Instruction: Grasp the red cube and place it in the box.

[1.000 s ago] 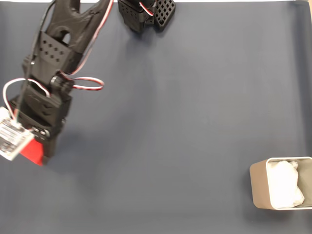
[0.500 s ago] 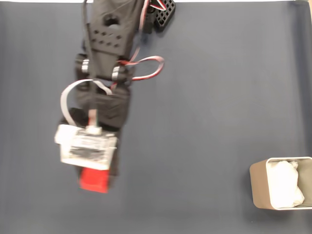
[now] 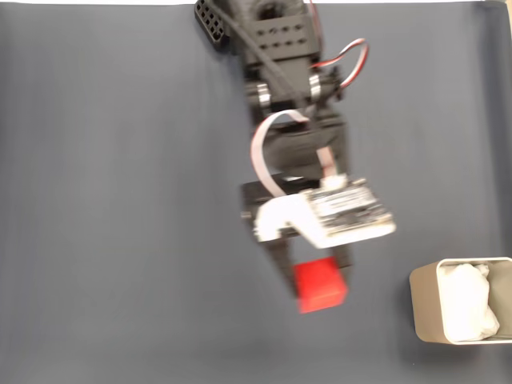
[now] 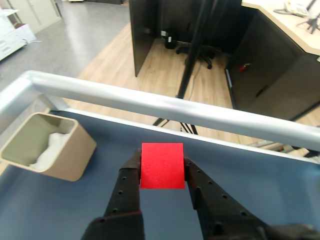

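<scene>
The red cube [image 3: 319, 285] [image 4: 161, 165] is held off the dark mat, pinched between the two black fingers of my gripper [image 3: 316, 276] [image 4: 161, 172], which is shut on it. The beige box [image 3: 462, 311] with crumpled white lining stands at the lower right of the fixed view, some way right of the cube. In the wrist view the box [image 4: 65, 156] sits at the left, ahead and to the left of the held cube. The arm reaches down from the top of the fixed view, and its white camera board [image 3: 340, 212] hides the gripper's upper part.
A dark blue-grey mat [image 3: 120, 200] covers the table. A silver metal rail [image 4: 165, 107] edges the table's far side in the wrist view, with floor and dark furniture beyond. The box stands close to the mat's right edge.
The arm has swung from the far left of the fixed view toward the right, carrying the red cube with it, and now hangs much nearer the box.
</scene>
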Motion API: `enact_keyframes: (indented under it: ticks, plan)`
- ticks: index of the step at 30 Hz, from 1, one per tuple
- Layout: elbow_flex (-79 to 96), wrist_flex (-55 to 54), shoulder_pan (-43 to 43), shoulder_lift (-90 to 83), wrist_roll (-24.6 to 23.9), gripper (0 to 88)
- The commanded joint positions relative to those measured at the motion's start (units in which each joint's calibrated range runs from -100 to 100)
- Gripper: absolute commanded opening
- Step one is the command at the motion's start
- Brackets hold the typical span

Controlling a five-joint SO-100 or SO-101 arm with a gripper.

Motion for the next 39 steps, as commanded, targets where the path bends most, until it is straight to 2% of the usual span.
enact_keyframes:
  ticks: [1, 5, 14, 39]
  plan:
    - [-1.0, 0.2, -4.4, -3.7, 0.3, 3.9]
    - [-3.2, -0.2, -9.3, -1.9, 0.3, 3.9]
    - [-12.6, 0.1, -14.7, 5.8, -0.2, 3.9]
    - [-33.8, 0.2, -17.0, 24.2, -0.8, 3.9]
